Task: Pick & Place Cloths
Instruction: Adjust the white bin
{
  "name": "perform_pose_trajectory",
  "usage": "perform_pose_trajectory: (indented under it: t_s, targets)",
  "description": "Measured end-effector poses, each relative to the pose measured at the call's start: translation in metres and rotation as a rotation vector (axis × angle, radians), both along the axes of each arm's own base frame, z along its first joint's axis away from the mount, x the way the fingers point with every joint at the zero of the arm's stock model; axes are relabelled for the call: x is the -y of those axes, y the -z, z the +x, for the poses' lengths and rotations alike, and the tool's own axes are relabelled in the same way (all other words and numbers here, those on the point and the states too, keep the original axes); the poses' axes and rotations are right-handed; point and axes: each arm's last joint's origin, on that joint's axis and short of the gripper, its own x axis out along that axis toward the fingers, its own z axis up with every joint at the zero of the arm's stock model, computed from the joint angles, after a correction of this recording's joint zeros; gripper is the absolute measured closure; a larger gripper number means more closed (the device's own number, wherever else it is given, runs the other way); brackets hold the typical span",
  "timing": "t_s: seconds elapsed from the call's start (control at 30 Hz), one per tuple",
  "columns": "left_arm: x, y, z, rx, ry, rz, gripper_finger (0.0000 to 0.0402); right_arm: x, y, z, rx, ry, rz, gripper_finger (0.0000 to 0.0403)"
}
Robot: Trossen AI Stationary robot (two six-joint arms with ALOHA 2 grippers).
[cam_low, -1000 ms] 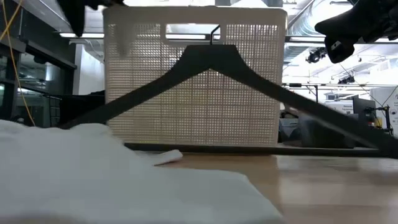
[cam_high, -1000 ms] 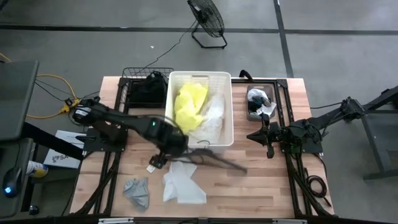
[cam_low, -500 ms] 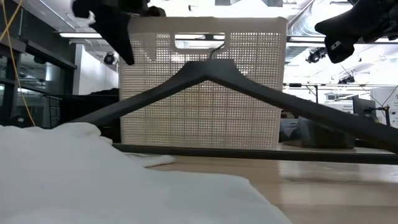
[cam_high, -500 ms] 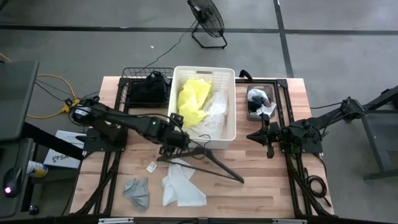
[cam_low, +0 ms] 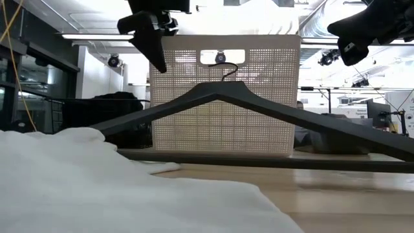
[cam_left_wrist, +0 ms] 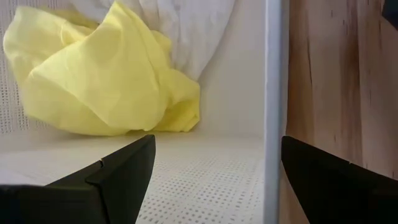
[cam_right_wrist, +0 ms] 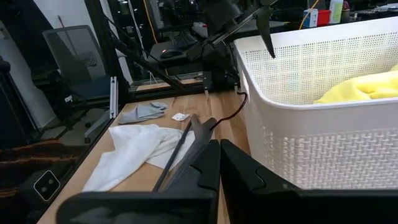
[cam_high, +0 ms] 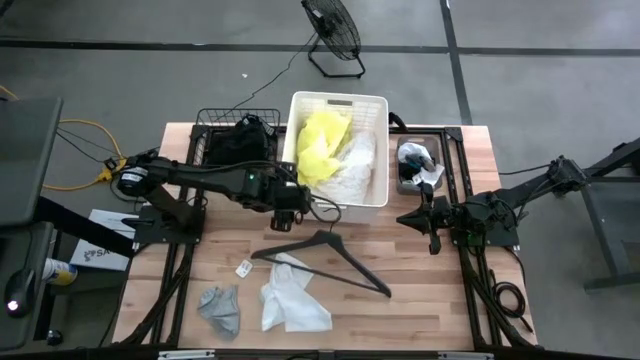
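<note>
Two dark arms work at a wooden table (cam_high: 420, 290). The biggest thing on it is the white basket (cam_high: 377, 160), which sits near the far edge. Inside the basket lie a neon yellow cloth (cam_high: 322, 147) and a white lacy cloth (cam_high: 352, 170), side by side and touching. To the left of the basket, a black cloth (cam_high: 238, 142) sits in a wire tray (cam_high: 205, 125).

A dark grey hanger (cam_high: 325, 255) sits tilted up on the wood in front of the basket. Just beside it, near the front edge, lies a white cloth (cam_high: 290, 298). A small grey cloth (cam_high: 220, 308) lies farther left, apart from the white one.

The left gripper (cam_high: 290, 200) hangs at the basket's front left corner. Its fingers (cam_left_wrist: 118, 171) are spread wide apart and hold nothing, with the basket wall between them.

The right gripper (cam_high: 412, 217) waits at the right side of the table, right of the basket. Its fingers (cam_right_wrist: 242, 171) are pressed together and hold nothing.
</note>
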Motion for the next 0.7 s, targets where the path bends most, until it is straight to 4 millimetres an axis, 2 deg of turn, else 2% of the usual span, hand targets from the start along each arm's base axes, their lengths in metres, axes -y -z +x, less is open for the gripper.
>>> perform_pose_trajectory:
  t_s: [0.43, 0.7]
  targets:
    - [0.001, 0.0, 0.002, 0.001, 0.033, 0.011, 0.0067, 0.0, 0.0, 0.0, 0.0, 0.0, 0.0, 0.04]
    - [-0.001, -0.014, -0.009, 0.034, 0.027, 0.04, 0.0067, 0.0, 0.0, 0.0, 0.0, 0.0, 0.0, 0.04]
